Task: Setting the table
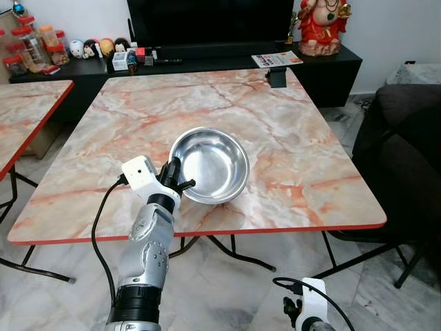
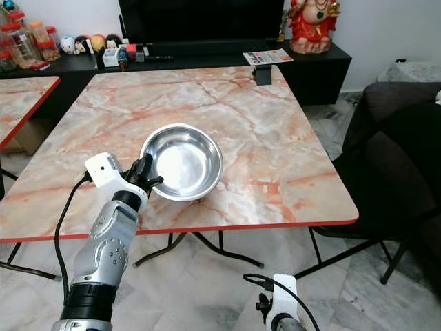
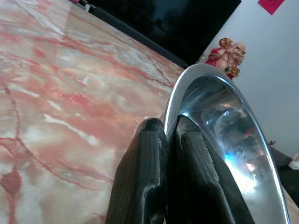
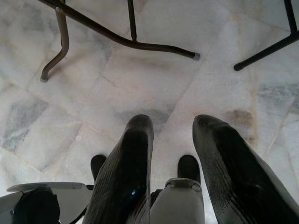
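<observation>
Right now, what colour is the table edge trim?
Red, running along the table's near edge under the pink-veined marble-pattern top; clearest in the left eye view.

Even, soft daylight fills the head views, which are sharp. The shiny round steel bowl [image 1: 209, 165] throws bright glare off its inner wall just beyond the left gripper [image 1: 180, 181]. In the left wrist view the near black fingers [image 3: 145, 186] are sharp. The glossy pink-veined marble tabletop [image 1: 296, 138] shows faint sheen, with pale shadows under it.
</observation>
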`<state>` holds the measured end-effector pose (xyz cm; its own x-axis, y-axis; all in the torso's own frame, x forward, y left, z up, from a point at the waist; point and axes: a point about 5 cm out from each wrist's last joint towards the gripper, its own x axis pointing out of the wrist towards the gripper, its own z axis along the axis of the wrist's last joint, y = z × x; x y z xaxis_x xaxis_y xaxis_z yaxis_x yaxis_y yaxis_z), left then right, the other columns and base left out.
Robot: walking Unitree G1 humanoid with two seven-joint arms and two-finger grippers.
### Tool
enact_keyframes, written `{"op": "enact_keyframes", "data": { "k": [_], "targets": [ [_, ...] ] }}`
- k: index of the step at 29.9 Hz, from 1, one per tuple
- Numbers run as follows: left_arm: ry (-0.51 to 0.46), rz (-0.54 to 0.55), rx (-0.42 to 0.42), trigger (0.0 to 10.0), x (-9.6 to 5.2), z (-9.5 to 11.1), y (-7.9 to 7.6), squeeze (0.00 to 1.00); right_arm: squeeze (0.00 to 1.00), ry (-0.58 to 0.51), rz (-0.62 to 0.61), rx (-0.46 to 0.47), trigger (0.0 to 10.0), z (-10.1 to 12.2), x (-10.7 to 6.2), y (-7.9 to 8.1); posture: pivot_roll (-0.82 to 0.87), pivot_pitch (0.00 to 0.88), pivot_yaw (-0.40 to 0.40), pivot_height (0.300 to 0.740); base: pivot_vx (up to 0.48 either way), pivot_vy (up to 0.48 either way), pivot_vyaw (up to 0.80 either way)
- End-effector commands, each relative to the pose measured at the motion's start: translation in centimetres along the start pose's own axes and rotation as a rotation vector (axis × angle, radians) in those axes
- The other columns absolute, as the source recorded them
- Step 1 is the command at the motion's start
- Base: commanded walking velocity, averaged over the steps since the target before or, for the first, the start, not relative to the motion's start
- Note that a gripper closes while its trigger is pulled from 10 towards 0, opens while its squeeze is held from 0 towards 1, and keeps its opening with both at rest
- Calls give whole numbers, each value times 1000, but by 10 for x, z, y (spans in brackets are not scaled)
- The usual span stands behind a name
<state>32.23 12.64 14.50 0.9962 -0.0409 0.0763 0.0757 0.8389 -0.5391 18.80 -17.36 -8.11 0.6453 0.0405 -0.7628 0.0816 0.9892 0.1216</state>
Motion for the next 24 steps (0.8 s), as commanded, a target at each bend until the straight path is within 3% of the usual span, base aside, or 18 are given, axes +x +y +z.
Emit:
{"op": "enact_keyframes", "data": {
  "k": [1,24],
  "targets": [
    [-21,-6,12,10000,1,6,-2,0,0,-7,6,-12,10000,1,0,2,-143,0,54,740,255,0,0],
    [-41,-23,20,10000,2,10,-6,0,0,4,13,4,10000,-4,-1,4,-138,0,56,740,317,0,0]
  ]
}}
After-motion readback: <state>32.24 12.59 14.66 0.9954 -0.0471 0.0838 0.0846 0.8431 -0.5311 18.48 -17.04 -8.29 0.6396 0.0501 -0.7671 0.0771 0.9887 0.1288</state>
